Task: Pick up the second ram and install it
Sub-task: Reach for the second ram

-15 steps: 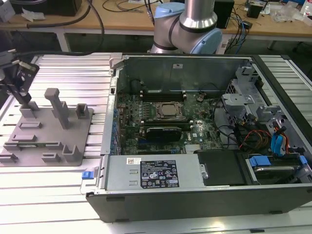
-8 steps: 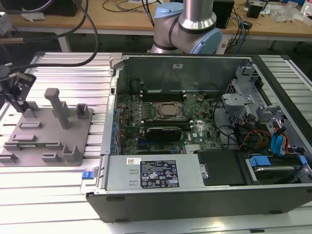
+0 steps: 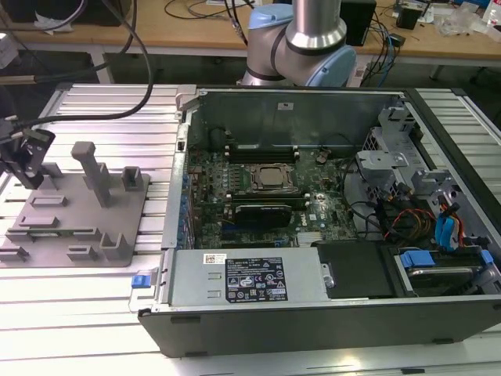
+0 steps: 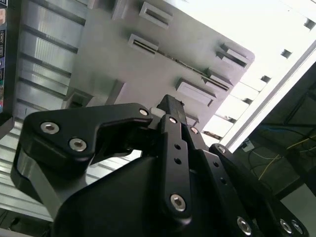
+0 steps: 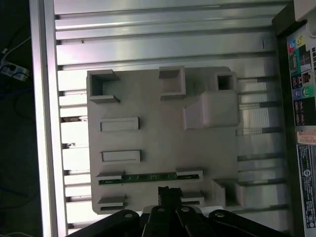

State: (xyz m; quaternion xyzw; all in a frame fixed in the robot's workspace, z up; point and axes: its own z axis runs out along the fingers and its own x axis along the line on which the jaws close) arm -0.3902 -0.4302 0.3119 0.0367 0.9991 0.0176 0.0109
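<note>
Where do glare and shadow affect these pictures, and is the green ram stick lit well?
Exterior view: the ribbed table glares white near the lower edge; the computer case is dim inside. Second wrist view: the table washes out to white beside the grey fixture; the gripper is a dark mass. First wrist view: light is fairly even, and the second ram shows plainly green.

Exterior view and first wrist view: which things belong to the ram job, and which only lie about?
Job: ram, fixture holding it, tool, motherboard.
Lying about: black card, cables, blue latch.
</note>
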